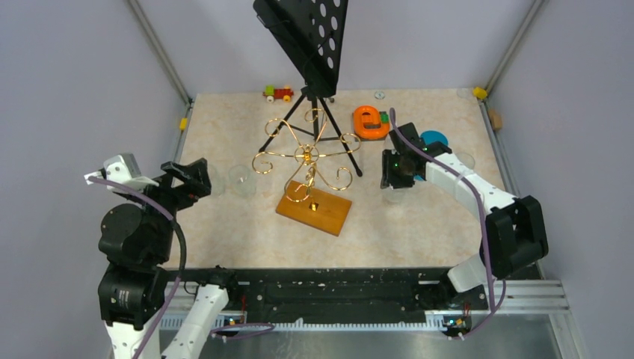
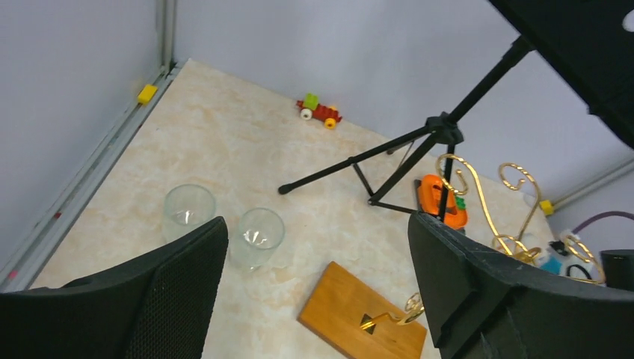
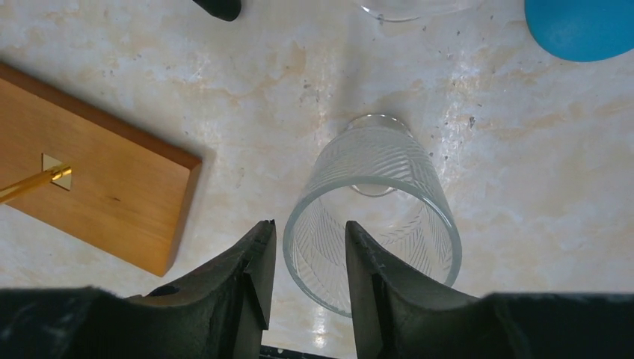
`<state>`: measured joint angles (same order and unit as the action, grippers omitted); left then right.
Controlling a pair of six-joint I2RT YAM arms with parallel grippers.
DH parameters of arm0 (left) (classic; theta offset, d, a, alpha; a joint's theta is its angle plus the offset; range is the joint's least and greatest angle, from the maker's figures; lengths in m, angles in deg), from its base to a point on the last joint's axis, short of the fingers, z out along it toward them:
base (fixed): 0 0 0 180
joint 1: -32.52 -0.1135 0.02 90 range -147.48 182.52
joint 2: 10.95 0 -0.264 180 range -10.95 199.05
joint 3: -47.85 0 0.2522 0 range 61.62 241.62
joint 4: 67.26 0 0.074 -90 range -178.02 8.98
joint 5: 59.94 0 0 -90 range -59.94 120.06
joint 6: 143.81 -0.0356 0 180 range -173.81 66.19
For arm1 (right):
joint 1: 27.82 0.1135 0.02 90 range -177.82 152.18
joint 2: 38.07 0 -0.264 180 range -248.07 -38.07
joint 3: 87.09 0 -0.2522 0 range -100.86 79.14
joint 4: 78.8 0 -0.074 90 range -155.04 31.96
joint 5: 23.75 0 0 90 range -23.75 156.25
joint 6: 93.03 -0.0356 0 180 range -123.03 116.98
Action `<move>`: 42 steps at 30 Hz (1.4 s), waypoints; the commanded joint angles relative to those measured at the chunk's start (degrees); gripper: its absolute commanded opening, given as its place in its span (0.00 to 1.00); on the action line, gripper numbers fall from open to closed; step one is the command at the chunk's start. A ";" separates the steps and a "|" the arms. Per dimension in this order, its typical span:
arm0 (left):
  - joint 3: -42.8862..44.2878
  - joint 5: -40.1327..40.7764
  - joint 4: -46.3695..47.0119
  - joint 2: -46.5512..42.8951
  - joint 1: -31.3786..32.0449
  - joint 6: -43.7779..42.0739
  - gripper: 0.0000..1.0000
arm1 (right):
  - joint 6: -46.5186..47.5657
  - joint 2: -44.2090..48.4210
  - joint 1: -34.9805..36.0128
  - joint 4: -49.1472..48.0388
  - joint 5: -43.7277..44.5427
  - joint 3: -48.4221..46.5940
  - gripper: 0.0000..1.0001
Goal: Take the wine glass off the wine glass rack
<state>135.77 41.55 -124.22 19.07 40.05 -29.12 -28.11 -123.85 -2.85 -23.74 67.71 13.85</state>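
Note:
The wine glass rack (image 1: 306, 155), a gold wire tree on an orange-brown wooden base (image 1: 314, 209), stands mid-table; I see no glass hanging on its arms. A clear wine glass with a leaf pattern (image 3: 374, 217) stands upright on the table right of the base (image 3: 90, 194), and shows faintly in the top view (image 1: 394, 196). My right gripper (image 3: 308, 239) is above it and slightly open; the jaws straddle the near rim, one finger inside, one outside, with a gap showing. My left gripper (image 2: 314, 224) is wide open and empty at the left edge (image 1: 196, 179).
Two clear glasses (image 2: 188, 209) (image 2: 258, 235) stand left of the rack. A black music stand (image 1: 306, 37) on a tripod stands behind it. An orange object (image 1: 370, 122), a blue disc (image 1: 434, 138), another glass (image 1: 463, 161) and a toy train (image 1: 278, 93) sit toward the back.

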 commanded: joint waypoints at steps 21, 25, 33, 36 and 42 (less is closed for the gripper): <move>-8.51 0.02 -1.28 -13.10 -0.15 -10.33 0.99 | 6.15 52.48 0.17 -9.07 36.20 4.11 0.83; -9.54 1.39 -1.19 -14.20 -0.15 -9.65 0.99 | 7.93 62.27 0.25 -11.58 42.61 7.11 0.84; -9.46 3.25 -1.45 -15.04 -0.14 -8.98 0.99 | 7.27 70.36 0.28 -14.66 48.24 9.56 0.84; -9.69 3.37 -1.15 -15.42 -0.15 -9.04 0.99 | 7.25 70.64 0.25 -14.78 48.06 9.55 0.84; -10.06 3.34 -0.75 -16.12 -0.14 -9.13 0.99 | 6.30 69.61 0.28 -14.61 47.29 9.53 0.84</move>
<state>126.21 44.45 -127.67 3.90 40.05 -38.30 -21.59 -53.47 -2.80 -36.66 114.46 23.27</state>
